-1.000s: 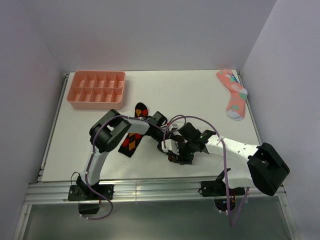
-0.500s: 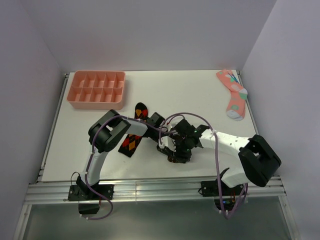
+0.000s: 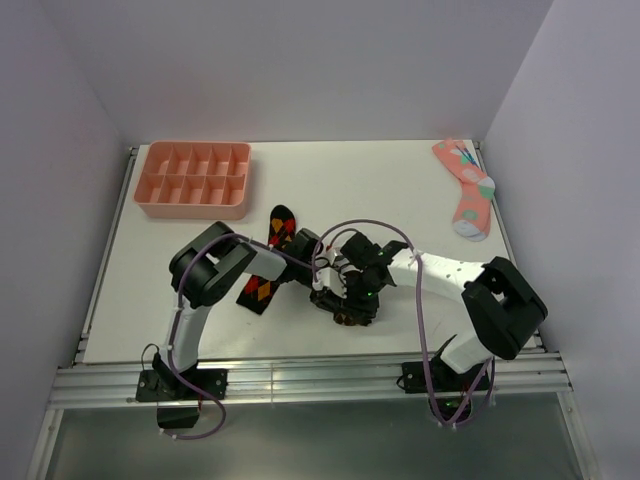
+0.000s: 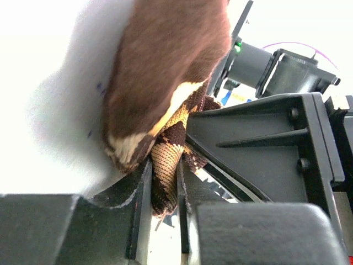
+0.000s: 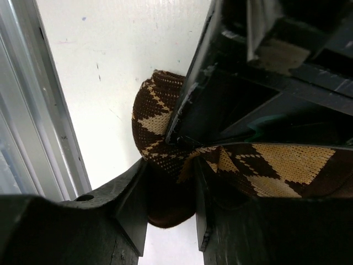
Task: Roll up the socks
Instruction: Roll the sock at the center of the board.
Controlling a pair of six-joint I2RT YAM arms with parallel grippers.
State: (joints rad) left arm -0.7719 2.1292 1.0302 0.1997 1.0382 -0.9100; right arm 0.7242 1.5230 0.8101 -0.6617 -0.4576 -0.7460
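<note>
Here the tan-and-orange argyle sock [image 4: 165,72] sits bunched on the white table [image 3: 400,190] near its front edge, about midway along it, and both tools have hold of it. In the left wrist view we see the left gripper [image 4: 164,182] with its jaws drawn close together on a narrow fold of the knit. The brown-and-tan pattern fills the slot between them, while the darker bulk of the sock bulges above the fingers. In the right wrist view the right gripper [image 5: 170,185] is closed on a dark brown lump of the same sock, with fabric pressed against both fingers [image 5: 132,204]. The diamonds spread out to the right under the black body of the other tool. From above, we find the two grippers meeting nose to nose over the bundle and hiding most of it. Just to their left the red-and-orange argyle sock [image 3: 258,290] lies flat and slanted on the table, partly under the left arm [image 3: 205,270]. Well apart, the coral divided tray [image 3: 190,209] stands at the far left corner, and a pink sock [image 3: 468,192] lies by the far right corner.
</note>
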